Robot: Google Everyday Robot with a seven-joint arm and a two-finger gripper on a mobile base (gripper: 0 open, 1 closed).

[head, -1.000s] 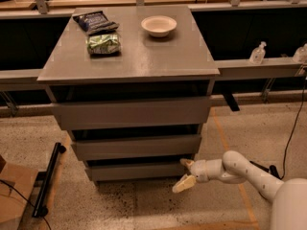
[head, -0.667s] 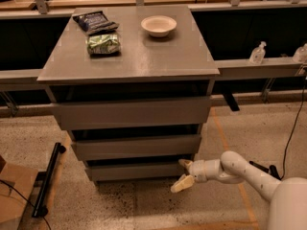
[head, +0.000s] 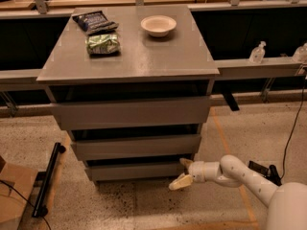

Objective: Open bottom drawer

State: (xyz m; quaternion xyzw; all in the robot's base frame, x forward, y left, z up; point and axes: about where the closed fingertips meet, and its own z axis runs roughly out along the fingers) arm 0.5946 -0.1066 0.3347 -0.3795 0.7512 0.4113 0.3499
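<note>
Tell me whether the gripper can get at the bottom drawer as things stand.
Probably yes: the open gripper sits at the right end of the bottom drawer, level with its front panel, and nothing stands between them.

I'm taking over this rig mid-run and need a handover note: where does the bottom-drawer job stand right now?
Claw: open, low near the floor at the right end of the bottom drawer, close to the front's upper right corner, gripping nothing.
Bottom drawer: lowest of three grey fronts, not visibly pulled out.
Done: the approach to the drawer's right end.
Left: catch the front's edge, then pull the drawer out.
</note>
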